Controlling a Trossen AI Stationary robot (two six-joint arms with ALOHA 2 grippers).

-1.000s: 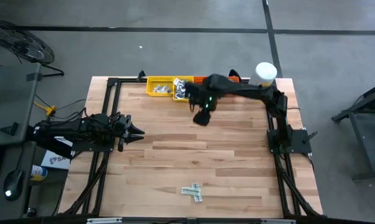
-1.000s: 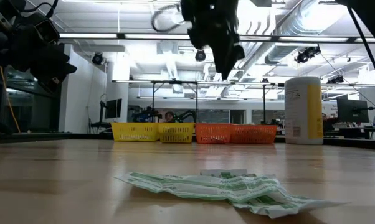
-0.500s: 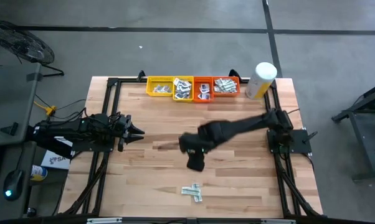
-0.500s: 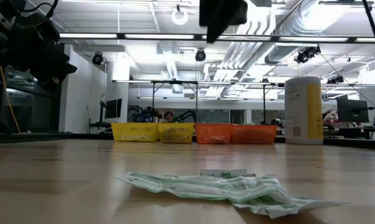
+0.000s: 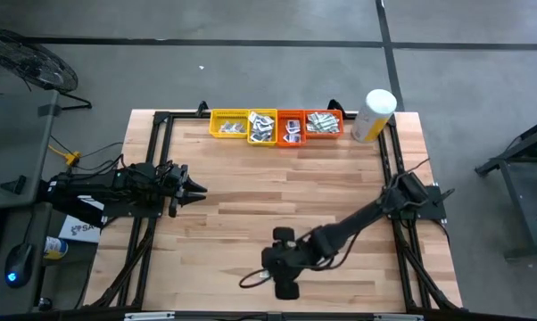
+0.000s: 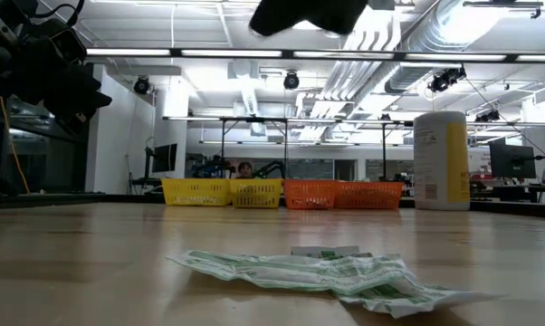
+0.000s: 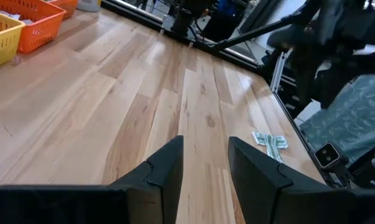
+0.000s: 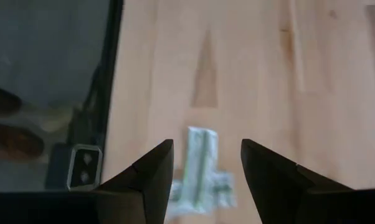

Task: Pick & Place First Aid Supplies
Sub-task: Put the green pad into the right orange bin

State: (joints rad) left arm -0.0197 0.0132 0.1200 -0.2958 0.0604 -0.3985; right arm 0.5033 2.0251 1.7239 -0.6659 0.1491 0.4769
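Over the near edge of the table [image 5: 340,201], a little left of its middle, we see the right arm stretched out low from its base at the right side, and the right gripper [image 8: 203,165] hangs above the small pile of first aid packets [image 8: 200,174] with its two fingers spread apart and nothing between them. We judge that the step in hand is the reach for a pick: the packets are not yet gripped, and they lie flat and a bit crumpled on the wood near this edge. The next move calls for a straight descent so that the fingers come down on both sides of one narrow strip, and then a careful closing, because the paper is thin and several pieces overlap. The left gripper [image 7: 203,165] waits near the left edge, fingers parted and empty, pointing inward. Along the far edge stand the yellow trays [image 5: 242,125] and the red trays [image 5: 309,125], with packets inside, and the tall canister [image 5: 374,116] just beside them at the far right corner. Between the pile and the trays the wood is bare, so we think a carry has open room.
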